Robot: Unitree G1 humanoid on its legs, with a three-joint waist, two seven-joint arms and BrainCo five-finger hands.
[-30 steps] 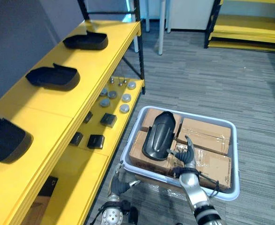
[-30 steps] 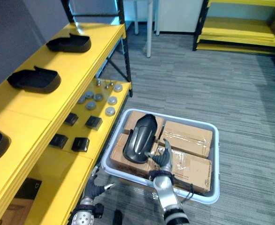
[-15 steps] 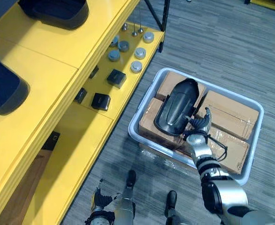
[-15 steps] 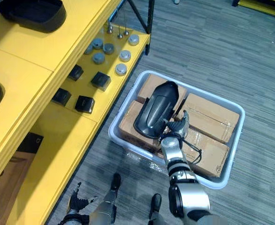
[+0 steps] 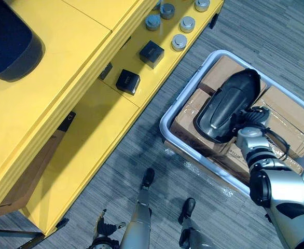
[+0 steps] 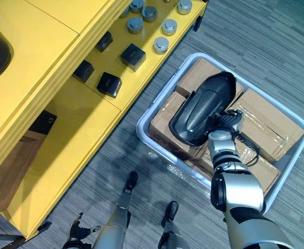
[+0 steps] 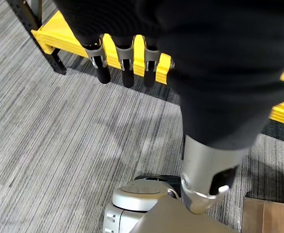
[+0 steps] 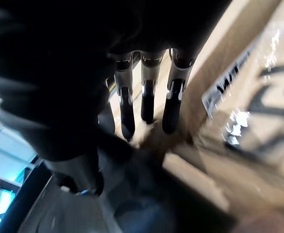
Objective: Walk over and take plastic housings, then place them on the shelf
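Note:
A black plastic housing (image 5: 225,105) lies hollow side down on cardboard boxes inside a white bin (image 5: 168,114) on the floor. My right hand (image 6: 222,123) rests against the housing's near right edge. In the right wrist view its fingers (image 8: 147,98) reach out straight over the cardboard, with the dark housing (image 8: 98,204) beside the thumb; the hand is open. My left hand (image 6: 80,233) hangs low by my side, its fingers (image 7: 126,64) straight above the carpet. Another black housing (image 5: 10,43) sits on the yellow shelf's top board (image 5: 64,62).
The lower shelf board (image 6: 87,111) carries small black boxes (image 6: 109,83) and several round silver parts (image 6: 161,44). The bin stands close to the shelf's front edge. Cardboard boxes (image 6: 268,124) fill the bin. Grey carpet (image 5: 115,171) lies between me and the shelf.
The camera has tipped down and closer, so the whole scene shifted. My right hand has moved down against the housing's edge. My left hand has dropped down to my side.

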